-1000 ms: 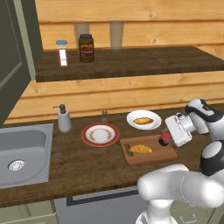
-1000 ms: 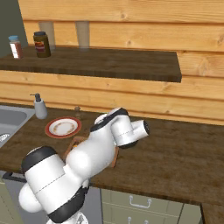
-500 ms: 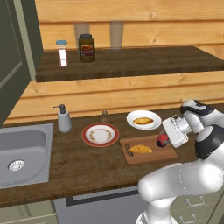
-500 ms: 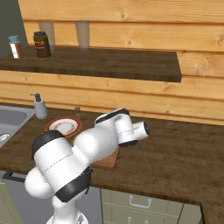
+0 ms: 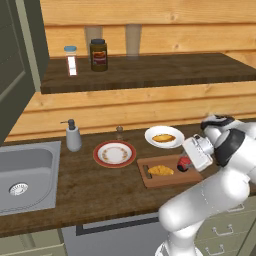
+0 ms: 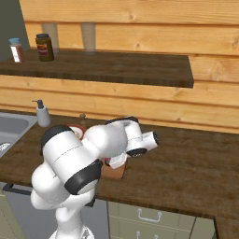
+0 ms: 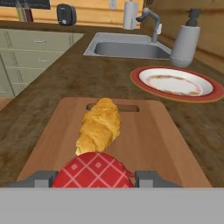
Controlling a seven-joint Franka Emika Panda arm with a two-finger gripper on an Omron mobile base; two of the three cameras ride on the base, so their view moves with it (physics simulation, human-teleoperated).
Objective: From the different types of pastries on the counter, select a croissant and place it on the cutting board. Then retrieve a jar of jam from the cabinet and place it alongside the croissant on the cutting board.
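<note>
A: Red-and-white checks fill the bottom of the hand camera: that is the gingham lid of the small jam jar (image 7: 94, 171), sitting between the two dark finger tips of the claw (image 7: 94, 178).

B: So the claw has it?

A: It looks so. The jaws are drawn in against the lid on both sides with no gap showing, so I read it as a firm hold on the jar. From the left base camera the jar (image 5: 184, 163) shows as a red spot at the right end of the rectangular wooden cutting board (image 5: 172, 180), just under the white hand.

B: And the pastry?

A: The golden, flaky croissant (image 7: 99, 125) already lies lengthwise on the board (image 7: 153, 144), just beyond the jar, near the handle slot. So the first half of the task looks done.

B: Which step is this, then?

A: The last one, I judge: setting the jam beside the croissant. Whether the jar's base is touching the wood I cannot tell.

B: What does the next move need?

A: Probably a short settle onto the board if it isn't down, then opening the jaws and lifting straight away so the jar isn't tipped against the croissant. The red-rimmed white plate (image 7: 177, 82) stands apart and shouldn't interfere.
</note>
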